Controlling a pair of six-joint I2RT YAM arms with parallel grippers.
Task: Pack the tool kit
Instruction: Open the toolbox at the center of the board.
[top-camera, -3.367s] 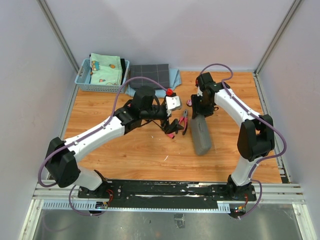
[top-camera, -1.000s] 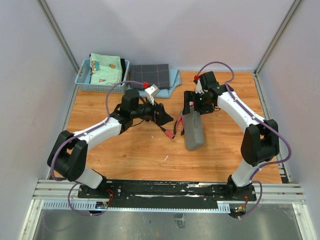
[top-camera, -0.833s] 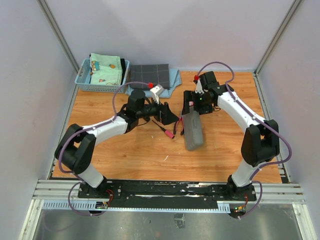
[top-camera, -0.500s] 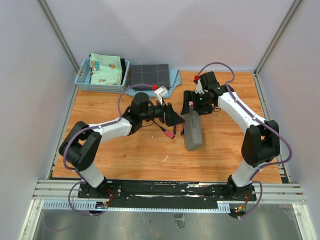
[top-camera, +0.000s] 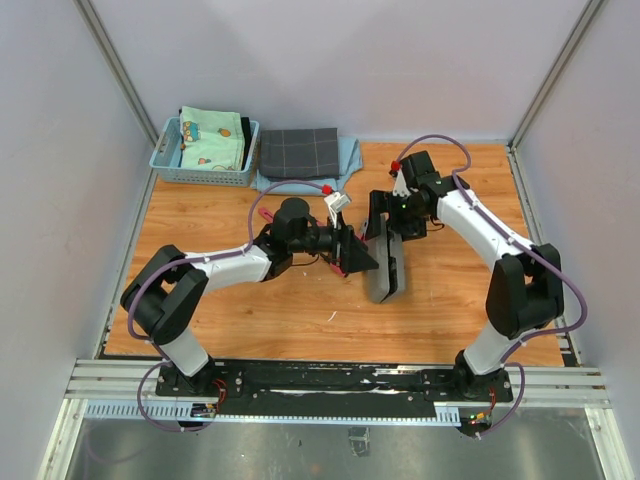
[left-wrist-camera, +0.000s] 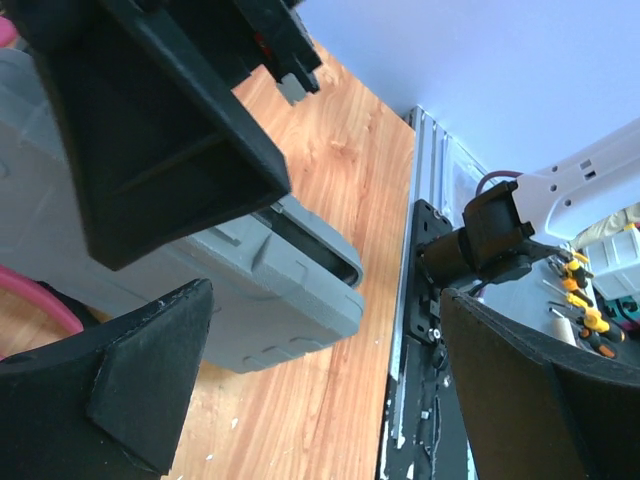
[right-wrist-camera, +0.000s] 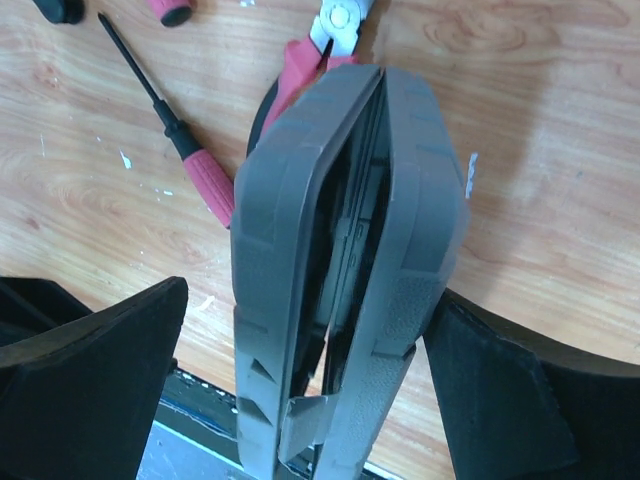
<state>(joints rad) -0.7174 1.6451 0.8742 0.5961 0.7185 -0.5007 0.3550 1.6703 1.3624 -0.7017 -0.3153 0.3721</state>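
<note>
Wooden table (top-camera: 250, 320): grey case (right-wrist-camera: 350, 230) on edge, ajar, between wide-spread right pincer (right-wrist-camera: 305, 340).

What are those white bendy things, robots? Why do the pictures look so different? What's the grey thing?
Yes, they are two robot arms bolted to a wooden table. Each ends in a two-finger claw called a gripper. One picture looks down from above; the other two come from cameras on the wrists, so the black fingers look huge. The grey thing is a tool case, standing on its edge, slightly open, between the wide-open fingers of the right gripper. The left gripper, open too, points at it. A pink-and-black screwdriver and pliers lie beside it. At the back sit a blue basket and a checked cloth. Nothing is being squeezed.
</note>
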